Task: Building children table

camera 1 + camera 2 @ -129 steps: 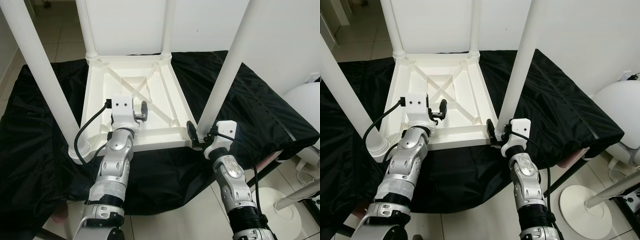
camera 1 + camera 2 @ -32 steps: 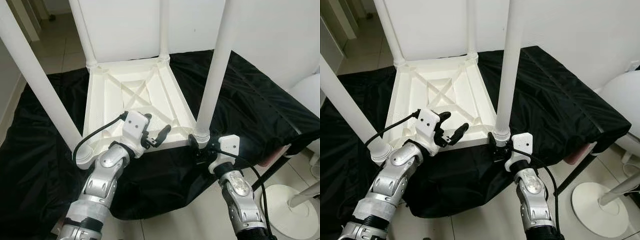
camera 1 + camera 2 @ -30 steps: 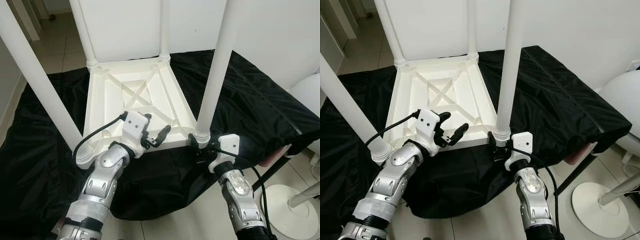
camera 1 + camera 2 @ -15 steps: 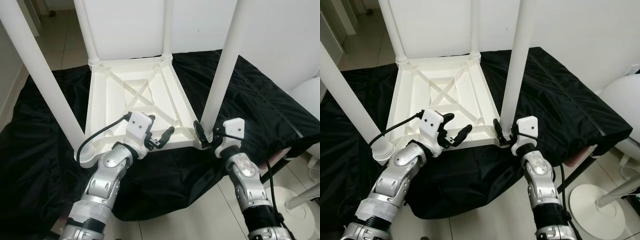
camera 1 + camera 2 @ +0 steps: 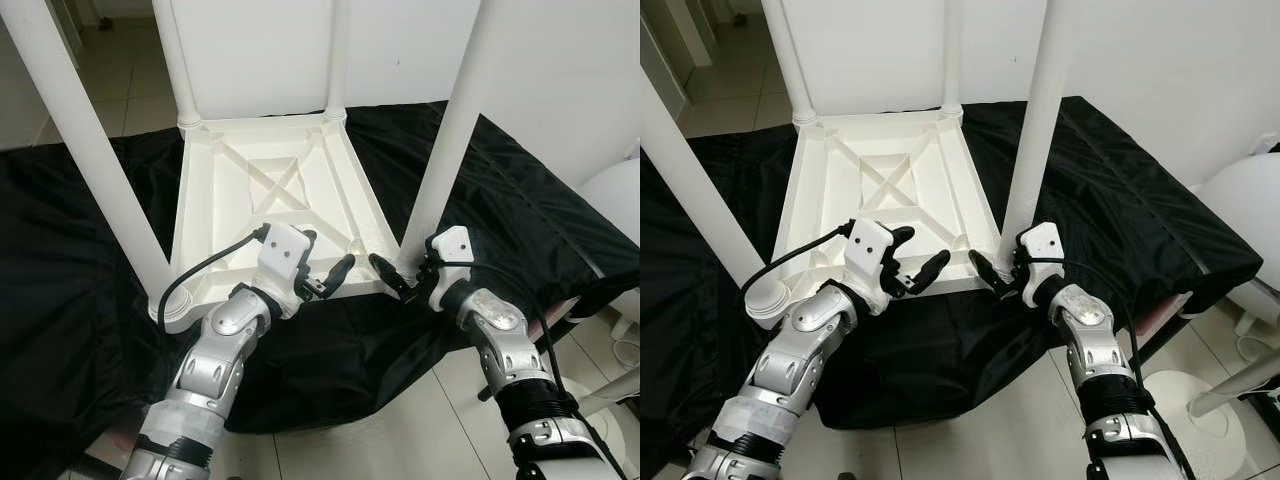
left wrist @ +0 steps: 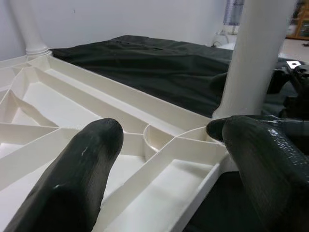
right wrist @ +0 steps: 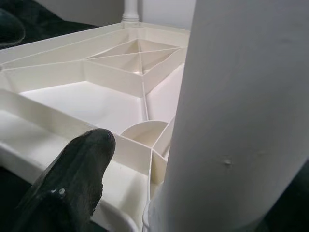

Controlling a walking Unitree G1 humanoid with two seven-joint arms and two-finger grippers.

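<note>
The white children's table lies upside down on a black cloth, its legs standing up. My left gripper is open at the near rim of the ribbed underside, one finger over the ribs and the other toward the near-right leg. My right gripper is at the foot of that leg, open. One finger reaches along the table's near rim, apart from the leg; the leg hides the other. The near-left leg rises at the left.
The black cloth covers a low platform whose front edge drops to tiled floor. A white rounded object and a round white stand base lie to the right. A white wall is close behind the two far legs.
The right gripper has turned at the foot of the near-right leg, its visible finger now pointing left along the rim. The left gripper stays open at the near rim. The camera shifted slightly.
</note>
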